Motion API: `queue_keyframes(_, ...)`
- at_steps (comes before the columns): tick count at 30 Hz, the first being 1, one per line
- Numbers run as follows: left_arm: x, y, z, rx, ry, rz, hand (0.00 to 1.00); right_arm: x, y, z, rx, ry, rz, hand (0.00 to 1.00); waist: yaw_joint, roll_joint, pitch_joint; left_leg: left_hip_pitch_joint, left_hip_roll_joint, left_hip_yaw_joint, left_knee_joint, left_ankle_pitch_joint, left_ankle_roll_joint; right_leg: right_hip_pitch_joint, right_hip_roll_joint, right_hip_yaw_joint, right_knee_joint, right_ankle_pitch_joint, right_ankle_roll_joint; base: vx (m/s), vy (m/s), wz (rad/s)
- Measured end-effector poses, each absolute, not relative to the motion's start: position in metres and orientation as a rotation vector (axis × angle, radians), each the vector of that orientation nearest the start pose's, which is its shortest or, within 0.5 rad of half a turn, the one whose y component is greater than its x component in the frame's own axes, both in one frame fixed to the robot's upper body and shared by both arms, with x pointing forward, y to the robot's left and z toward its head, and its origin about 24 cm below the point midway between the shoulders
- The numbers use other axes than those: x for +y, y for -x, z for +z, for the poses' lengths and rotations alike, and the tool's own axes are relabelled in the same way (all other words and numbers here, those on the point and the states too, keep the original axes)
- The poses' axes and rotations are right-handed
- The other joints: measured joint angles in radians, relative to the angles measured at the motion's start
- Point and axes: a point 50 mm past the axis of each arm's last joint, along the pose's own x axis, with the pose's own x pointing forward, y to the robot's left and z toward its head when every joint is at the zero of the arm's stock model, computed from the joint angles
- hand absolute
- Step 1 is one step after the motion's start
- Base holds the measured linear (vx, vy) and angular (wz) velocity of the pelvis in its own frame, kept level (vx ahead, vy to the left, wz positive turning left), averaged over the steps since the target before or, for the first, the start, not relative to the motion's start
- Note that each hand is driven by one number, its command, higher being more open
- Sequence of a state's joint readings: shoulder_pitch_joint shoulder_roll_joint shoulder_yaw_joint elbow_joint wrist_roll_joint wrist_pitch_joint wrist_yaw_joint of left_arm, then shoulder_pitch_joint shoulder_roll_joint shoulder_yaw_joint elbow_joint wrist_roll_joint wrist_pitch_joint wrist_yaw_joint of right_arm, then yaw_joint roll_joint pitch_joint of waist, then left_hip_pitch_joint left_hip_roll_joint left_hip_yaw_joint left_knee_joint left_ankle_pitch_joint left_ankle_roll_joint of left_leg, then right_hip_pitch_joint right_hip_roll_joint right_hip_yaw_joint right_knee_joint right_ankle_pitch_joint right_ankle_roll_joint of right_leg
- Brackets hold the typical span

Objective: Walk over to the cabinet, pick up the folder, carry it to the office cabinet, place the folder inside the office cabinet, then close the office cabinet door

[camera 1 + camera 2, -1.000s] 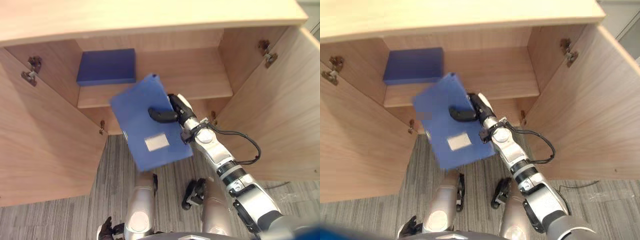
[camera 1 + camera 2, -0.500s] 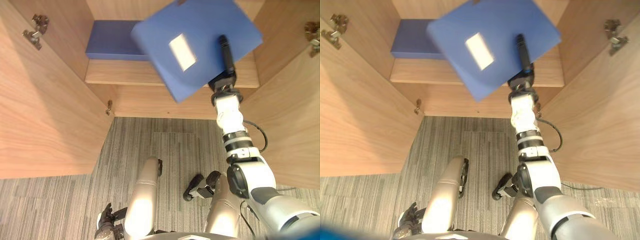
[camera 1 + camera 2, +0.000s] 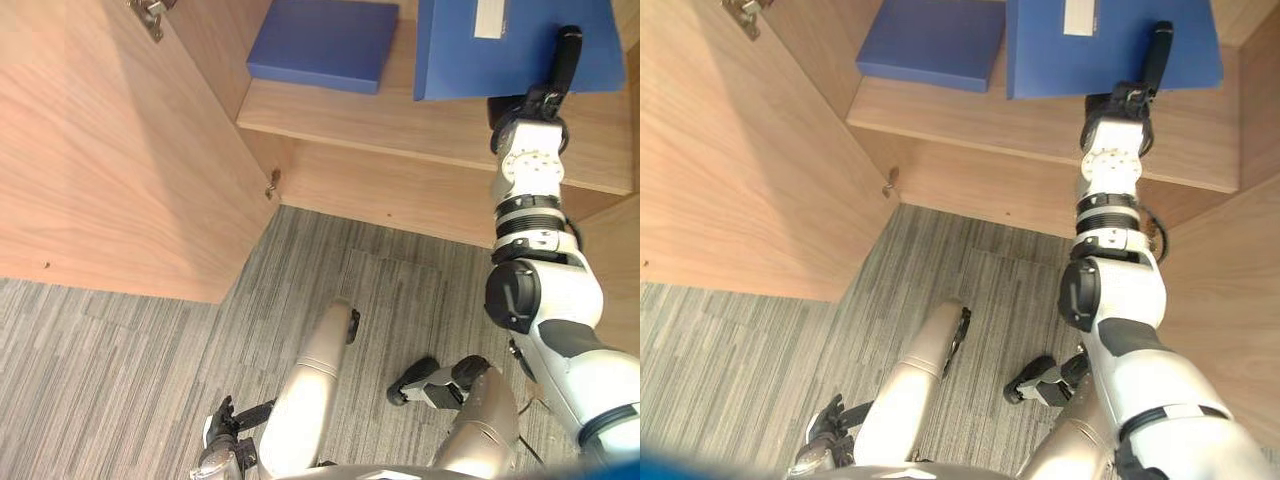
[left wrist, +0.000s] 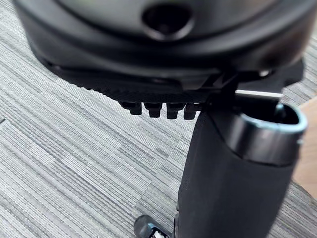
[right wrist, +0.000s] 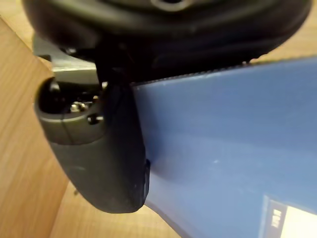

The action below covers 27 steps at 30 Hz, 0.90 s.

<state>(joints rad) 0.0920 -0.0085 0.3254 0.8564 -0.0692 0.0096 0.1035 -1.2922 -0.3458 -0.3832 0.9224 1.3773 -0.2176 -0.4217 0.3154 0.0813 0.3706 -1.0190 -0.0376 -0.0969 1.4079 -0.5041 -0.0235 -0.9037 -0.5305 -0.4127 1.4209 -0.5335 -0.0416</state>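
Right hand (image 3: pixel 566 62) pinches the blue folder (image 3: pixel 470 50) at its near edge, thumb laid over the top face, the other fingers hidden beneath. I see the folder held inside the office cabinet (image 3: pixel 120 170), over the right part of the shelf (image 3: pixel 400 120), beside a flat blue box (image 3: pixel 320 45); whether it touches the shelf I cannot tell. Left hand (image 3: pixel 222 445) hangs low over the carpet (image 3: pixel 120 380), fingers loosely spread.

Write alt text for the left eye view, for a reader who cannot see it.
The robot's right hand grips a blue folder over the shelf of an open cabinet, thumb across its cover. A blue box lies flat on the shelf to its left. The left hand hangs low above grey carpet.
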Motion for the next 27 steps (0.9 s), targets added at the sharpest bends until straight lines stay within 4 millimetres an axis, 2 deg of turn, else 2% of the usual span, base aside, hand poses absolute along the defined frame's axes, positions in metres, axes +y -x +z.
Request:
queue_keyframes(7, 0.204, -0.119, -0.145, 0.946, 0.163, 0.466, 1.0, -0.272, -0.399, 0.291, -0.365, -1.517, -0.467, 0.0, 0.016, 0.009, 0.002, -0.132, -0.044, -0.022, 0.087, 0.001, -0.009, -0.106, -0.061, -0.002, 0.111, -0.046, -0.012, -0.01, -0.039, 0.21)
queue_keyframes(11, 0.2, -0.117, -0.146, 0.961, 0.154, 0.458, 1.0, -0.295, -0.39, 0.297, -0.41, -1.499, -0.518, 0.0, 0.018, 0.026, 0.01, -0.179, -0.059, -0.028, 0.122, 0.001, -0.015, -0.146, -0.082, 0.001, 0.156, -0.061, -0.024, 0.01, -0.044, 0.11)
queue_keyframes(12, 0.2, -0.115, -0.148, 0.973, 0.155, 0.458, 1.0, -0.299, -0.388, 0.297, -0.414, -1.498, -0.532, 1.0, 0.016, 0.027, 0.011, -0.187, -0.06, -0.026, 0.125, 0.001, -0.017, -0.159, -0.084, 0.006, 0.162, -0.064, -0.023, 0.01, -0.049, 0.0)
queue_keyframes(21, 0.193, -0.109, -0.152, 1.006, 0.163, 0.483, 1.0, -0.311, -0.38, 0.305, -0.491, -1.513, -0.573, 1.0, 0.004, 0.029, 0.014, -0.204, -0.056, -0.03, 0.128, 0.002, -0.025, -0.177, -0.079, 0.006, 0.169, -0.068, -0.031, 0.0, -0.029, -0.01)
queue_keyframes(24, 0.193, -0.109, -0.152, 1.0, 0.186, 0.514, 1.0, -0.308, -0.379, 0.315, -0.513, -1.518, -0.551, 1.0, 0.002, 0.023, 0.019, -0.203, -0.056, -0.03, 0.125, 0.003, -0.026, -0.177, -0.078, 0.005, 0.166, -0.069, -0.029, 0.0, 0.0, 0.0)
queue_keyframes(27, 0.196, -0.111, -0.151, 0.991, 0.207, 0.544, 1.0, -0.304, -0.379, 0.328, -0.529, -1.509, -0.516, 1.0, 0.001, 0.005, 0.031, -0.197, -0.056, -0.03, 0.11, 0.008, -0.034, -0.176, -0.076, 0.005, 0.158, -0.067, -0.033, 0.01, -0.034, 0.01)
